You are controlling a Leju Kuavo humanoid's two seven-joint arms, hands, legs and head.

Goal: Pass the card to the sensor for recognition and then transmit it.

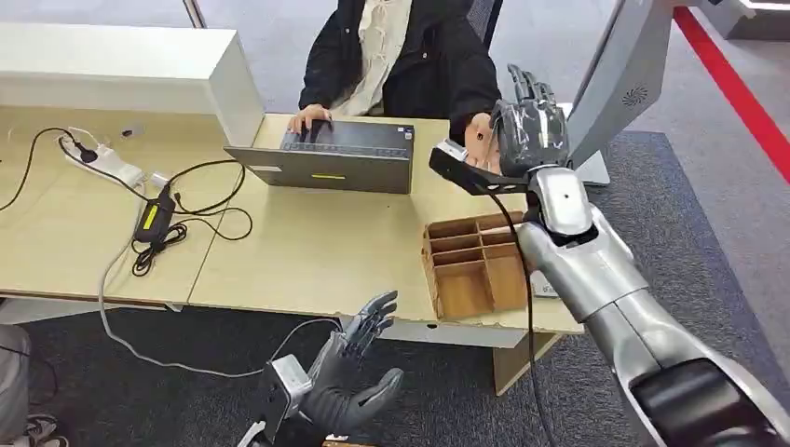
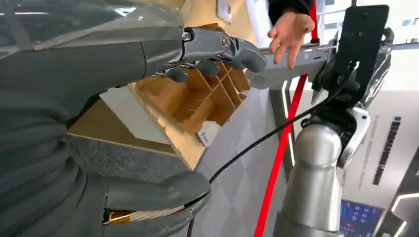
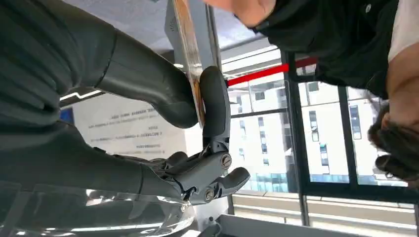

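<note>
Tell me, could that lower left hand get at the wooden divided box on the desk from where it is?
Probably yes. The left hand hangs open below the desk edge, holding nothing, and no object lies between it and the wooden divided box, though it would first have to rise over the edge.

Even, bright indoor light over desk (image 1: 307, 251); shadows soft. Right wrist view backlit by daylit windows (image 3: 326, 143), right hand (image 3: 197, 173) dark against them. Left wrist view washed out at bright edge; close parts blurred.

A laptop (image 1: 333, 156) sits at the desk's (image 1: 307, 251) far edge; a divided wooden box (image 1: 473, 264) at its near right corner; a power strip (image 1: 104, 164) far left.
</note>
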